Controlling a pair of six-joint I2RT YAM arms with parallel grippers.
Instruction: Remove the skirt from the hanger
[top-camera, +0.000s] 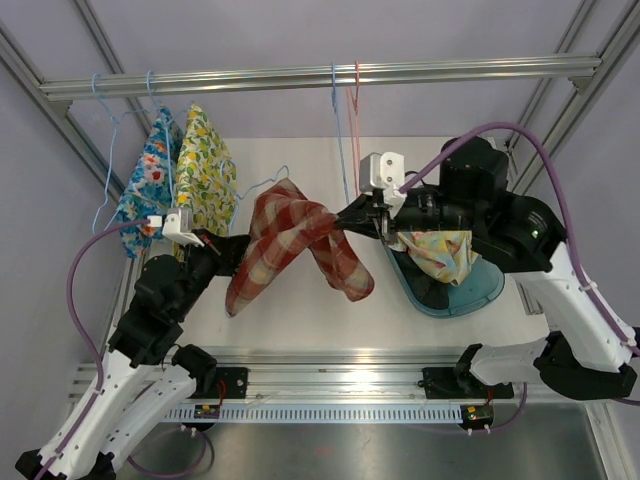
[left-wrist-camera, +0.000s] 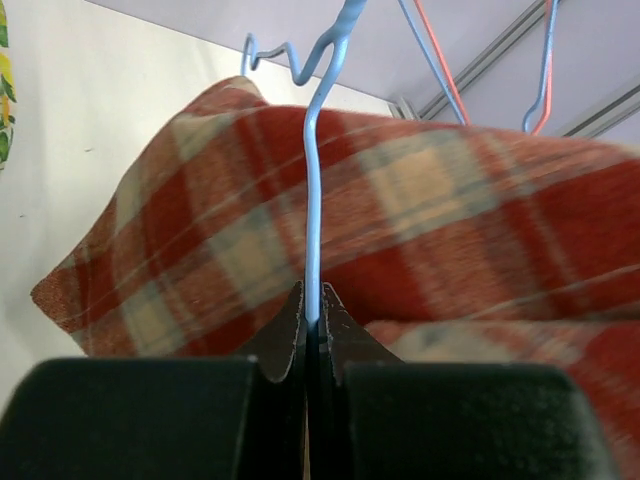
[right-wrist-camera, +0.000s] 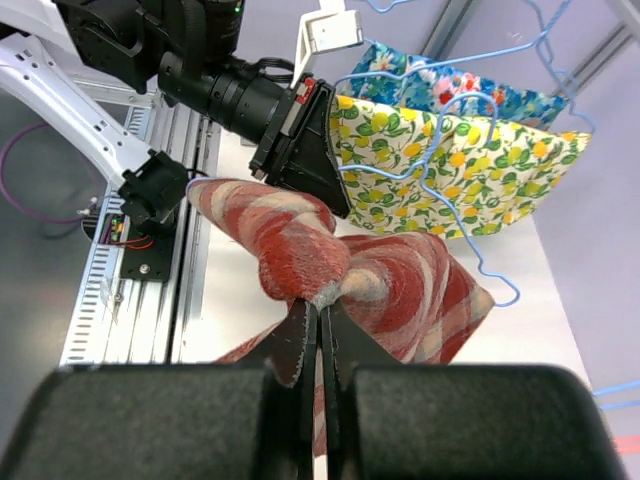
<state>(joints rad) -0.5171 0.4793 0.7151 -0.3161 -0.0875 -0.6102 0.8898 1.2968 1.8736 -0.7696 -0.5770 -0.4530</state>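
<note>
The red plaid skirt (top-camera: 285, 240) hangs twisted between my two grippers, above the white table. Its light blue wire hanger (top-camera: 262, 182) pokes out at the skirt's upper left. My left gripper (top-camera: 222, 243) is shut on the hanger's wire (left-wrist-camera: 312, 200), with the skirt (left-wrist-camera: 450, 220) draped right behind the fingertips (left-wrist-camera: 298, 312). My right gripper (top-camera: 350, 218) is shut on a bunched fold of the skirt (right-wrist-camera: 400, 290) at the cloth's right end. The right wrist view shows this gripper (right-wrist-camera: 322, 312) pinching the cloth and a hanger end (right-wrist-camera: 495, 285) sticking out beyond it.
A metal rail (top-camera: 320, 75) crosses the back. On it hang a blue floral garment (top-camera: 148, 180), a yellow lemon-print garment (top-camera: 205, 170), and bare blue and pink hangers (top-camera: 345, 110). A teal basin (top-camera: 470, 295) holding floral cloth (top-camera: 440, 250) sits under the right arm.
</note>
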